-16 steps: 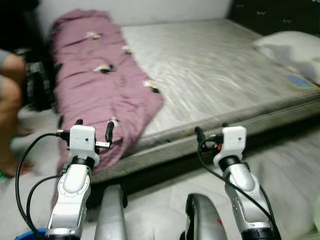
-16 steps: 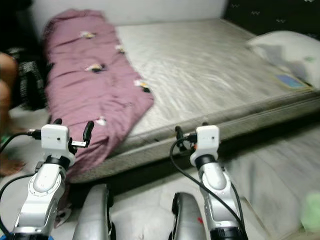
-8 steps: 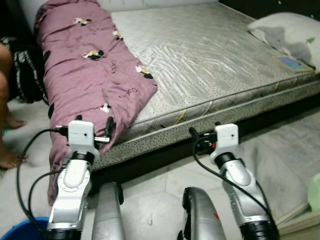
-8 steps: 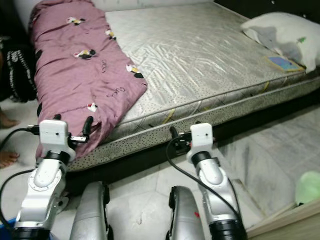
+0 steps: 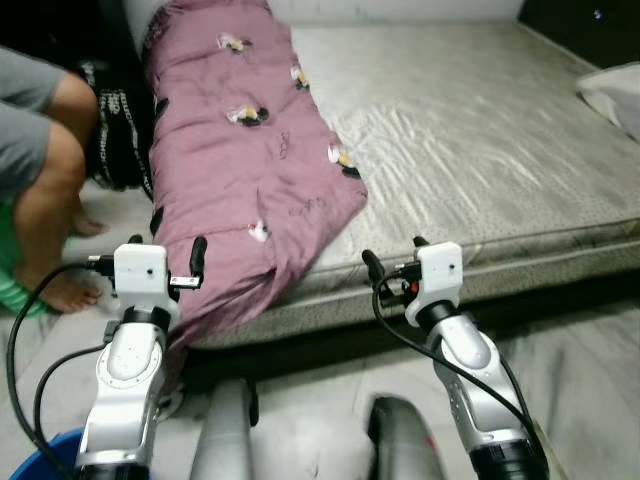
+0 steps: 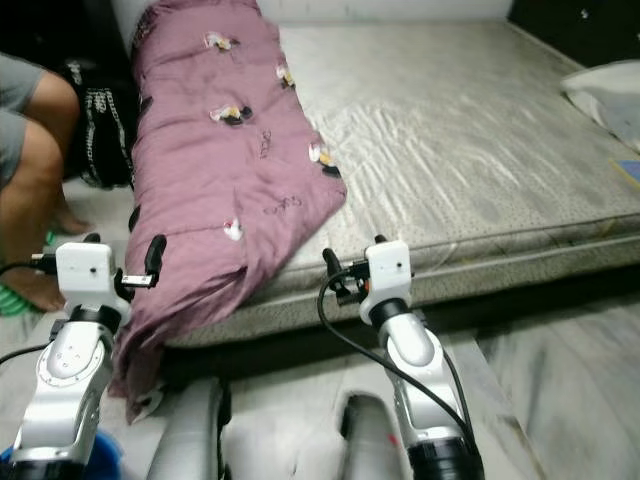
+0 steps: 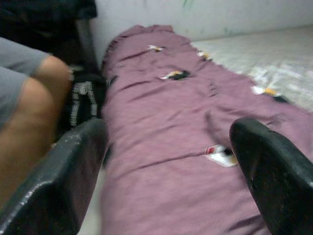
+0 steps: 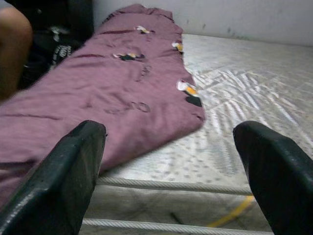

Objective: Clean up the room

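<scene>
A purple blanket (image 5: 260,160) with small printed figures lies along the left side of the bare grey mattress (image 5: 500,150), and its near end hangs over the front edge. My left gripper (image 5: 166,250) is raised in front of that hanging end, open and holding nothing. My right gripper (image 5: 392,258) is also open and holding nothing, just short of the mattress's front edge to the right of the blanket. The left wrist view looks along the blanket (image 7: 161,112) between its spread fingers (image 7: 73,161). In the right wrist view are the blanket (image 8: 122,83) and the mattress (image 8: 234,93).
A person (image 5: 40,150) crouches at the far left, bare foot (image 5: 55,290) on the floor. A black patterned bag (image 5: 115,130) sits between that person and the bed. A blue bucket (image 5: 20,465) is by my left arm. A white pillow (image 5: 615,85) lies at the far right.
The camera has swung left, so the blanket sits nearer the middle and the person shows more. Both grippers stay raised and open in the same pose.
</scene>
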You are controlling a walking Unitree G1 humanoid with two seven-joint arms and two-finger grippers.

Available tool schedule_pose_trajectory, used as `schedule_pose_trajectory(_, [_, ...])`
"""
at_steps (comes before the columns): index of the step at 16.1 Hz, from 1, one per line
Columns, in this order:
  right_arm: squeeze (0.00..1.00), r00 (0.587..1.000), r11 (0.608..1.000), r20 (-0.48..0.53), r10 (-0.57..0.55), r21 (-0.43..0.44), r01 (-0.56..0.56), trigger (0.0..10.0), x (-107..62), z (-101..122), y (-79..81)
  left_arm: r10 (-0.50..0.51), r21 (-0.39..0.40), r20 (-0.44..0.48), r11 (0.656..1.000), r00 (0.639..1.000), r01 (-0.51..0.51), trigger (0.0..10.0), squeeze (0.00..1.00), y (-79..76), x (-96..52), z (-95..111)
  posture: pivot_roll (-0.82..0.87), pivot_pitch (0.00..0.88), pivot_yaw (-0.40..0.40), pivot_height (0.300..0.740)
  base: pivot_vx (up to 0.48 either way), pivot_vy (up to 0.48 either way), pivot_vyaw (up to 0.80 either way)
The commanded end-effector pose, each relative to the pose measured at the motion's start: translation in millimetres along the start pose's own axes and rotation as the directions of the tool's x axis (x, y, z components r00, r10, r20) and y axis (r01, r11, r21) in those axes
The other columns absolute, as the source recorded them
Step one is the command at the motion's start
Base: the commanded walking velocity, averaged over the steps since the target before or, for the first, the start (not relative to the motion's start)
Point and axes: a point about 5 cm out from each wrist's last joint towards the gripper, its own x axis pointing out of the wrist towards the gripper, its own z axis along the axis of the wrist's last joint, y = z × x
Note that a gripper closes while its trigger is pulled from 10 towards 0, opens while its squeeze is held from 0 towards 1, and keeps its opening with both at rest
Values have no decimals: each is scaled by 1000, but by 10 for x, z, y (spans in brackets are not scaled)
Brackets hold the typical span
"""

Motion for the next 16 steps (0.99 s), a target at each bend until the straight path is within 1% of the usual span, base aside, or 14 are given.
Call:
schedule_pose_trajectory(1, [0,1000,1000,-8,-22,5,22,10000,-1,-5,-56,-22,1,-3,1000,1000,22,10000,0,-46,4,4,-29,0,-30,565,364,0,431])
schedule_pose_trajectory(9, [0,999,999,-16,-33,16,33,10000,4,-19,-69,-26,-5,-16,1000,1000,26,10000,0,-51,19,-16,-33,0,-28,565,358,0,0])
schedule_pose_trajectory(10, [0,999,999,-17,-37,14,38,10000,1,-18,-73,-26,-10,-33,1000,999,25,10000,0,-54,38,-34,-34,0,-30,565,274,0,0])
schedule_pose_trajectory(12, [0,998,998,-26,-63,18,64,10000,-14,-18,-112,-41,-16,-81,999,996,39,10000,0,-87,75,-84,-37,0,-30,565,0,0,0])
schedule_pose_trajectory(14, [0,997,997,-27,-78,21,79,10000,-37,-11,-150,-40,-1,-131,999,991,40,10000,0,-85,124,-131,-53,0,-30,565,0,0,-800])
schedule_pose_trajectory(15, [0,996,996,-18,-86,10,87,10000,-69,-4,-173,-32,-10,-153,999,988,31,10000,0,-79,189,-156,-58,0,-30,565,0,0,-800])
schedule_pose_trajectory(16, [0,995,996,-25,-93,7,93,10000,-98,-16,-186,-34,16,-178,999,983,37,10000,0,-71,222,-183,-66,0,-30,565,0,0,-800])
